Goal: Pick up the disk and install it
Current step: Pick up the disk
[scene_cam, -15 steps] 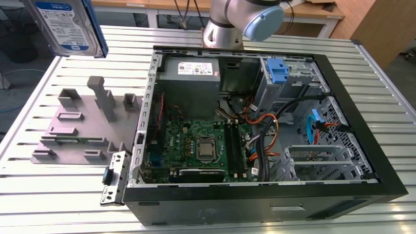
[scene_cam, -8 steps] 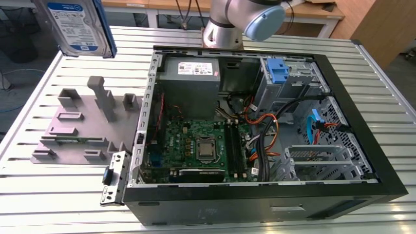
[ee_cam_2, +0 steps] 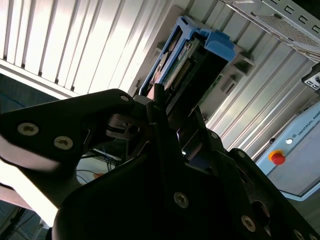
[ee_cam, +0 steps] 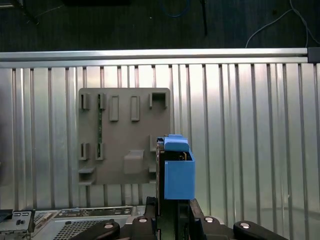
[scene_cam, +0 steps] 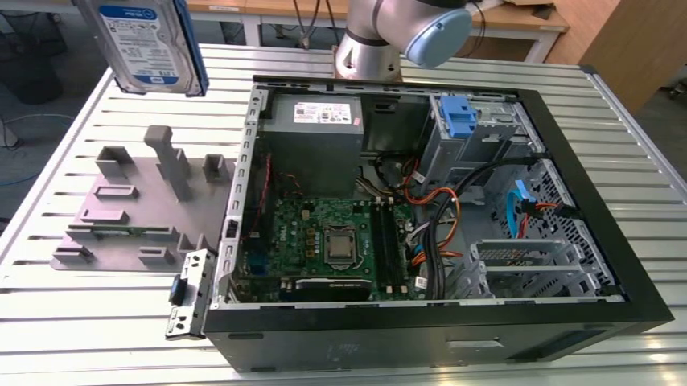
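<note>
Hand (ee_cam: pixel 172 216) holds disk (scene_cam: pixel 145 44), blue-and-white label, blue rails.

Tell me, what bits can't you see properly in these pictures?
Exterior view: the disk is cut off by the top edge.
Second wrist view: the gripper covers the near end of the disk.
First wrist view: the disk faces edge-on, so its flat face is hidden.

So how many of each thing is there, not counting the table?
disk: 1
grey slotted tray: 1
open computer case: 1
robot arm: 1
Total: 4
</note>
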Action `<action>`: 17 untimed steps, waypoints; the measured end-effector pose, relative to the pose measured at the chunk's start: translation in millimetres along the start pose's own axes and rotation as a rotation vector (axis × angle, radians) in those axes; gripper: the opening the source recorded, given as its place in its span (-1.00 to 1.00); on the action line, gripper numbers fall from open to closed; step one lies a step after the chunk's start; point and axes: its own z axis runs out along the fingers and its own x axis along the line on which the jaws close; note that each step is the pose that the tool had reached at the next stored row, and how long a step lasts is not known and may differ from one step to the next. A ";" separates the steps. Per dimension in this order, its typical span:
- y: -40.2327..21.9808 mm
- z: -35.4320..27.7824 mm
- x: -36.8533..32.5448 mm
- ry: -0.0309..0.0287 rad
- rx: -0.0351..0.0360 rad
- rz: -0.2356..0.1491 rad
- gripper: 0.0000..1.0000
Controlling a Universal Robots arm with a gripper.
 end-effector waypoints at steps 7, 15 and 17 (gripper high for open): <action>-15.2 -0.1 -0.8 0.0001 0.0000 0.000 -0.30; -15.6 -8.1 -1.2 0.0000 -0.0002 0.000 -0.30; -15.6 -10.0 -1.3 0.0001 -0.0003 0.000 -0.30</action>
